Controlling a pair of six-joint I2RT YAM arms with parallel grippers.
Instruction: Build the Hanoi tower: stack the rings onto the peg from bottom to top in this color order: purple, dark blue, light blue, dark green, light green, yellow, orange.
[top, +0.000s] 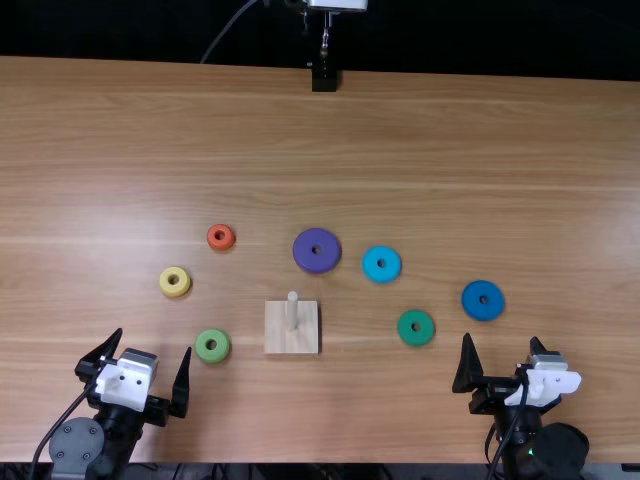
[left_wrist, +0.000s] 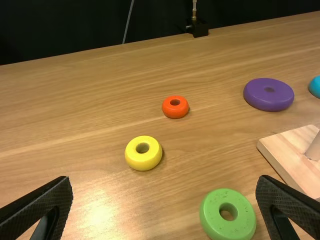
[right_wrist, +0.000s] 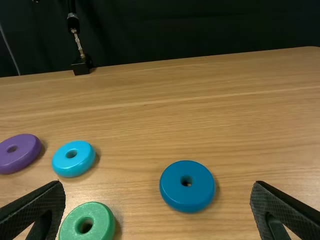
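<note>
In the top view, the square pale wooden base (top: 277, 337) is set on the light brown wooden surface (top: 400, 150), and its upright round peg (top: 292, 315) is bare. The large purple ring (top: 303, 252) is found just beyond the base and slightly to its right; farther to the right are the light blue ring (top: 392, 270), the dark green ring (top: 426, 333) and, farthest out, the dark blue ring (top: 495, 306). To the left of the base are the light green ring (top: 221, 353), the yellow ring (top: 165, 288) and the small orange ring (top: 229, 243). The first step is judged to be in hand: the purple ring must be placed at the bottom. The left end effector (top: 154, 341) and the right end effector (top: 501, 338) are both held open and empty.

In the left wrist view, the purple ring is seen lying flat beyond the base. A grip from above across its rim would be called for, then a lift above the peg tip and centring before release; the peg could be knocked if the hole were misaligned.

In the right wrist view, the dark blue ring is shown flat, well apart from the purple one. It should be taken second, once the purple ring has been seated.
</note>
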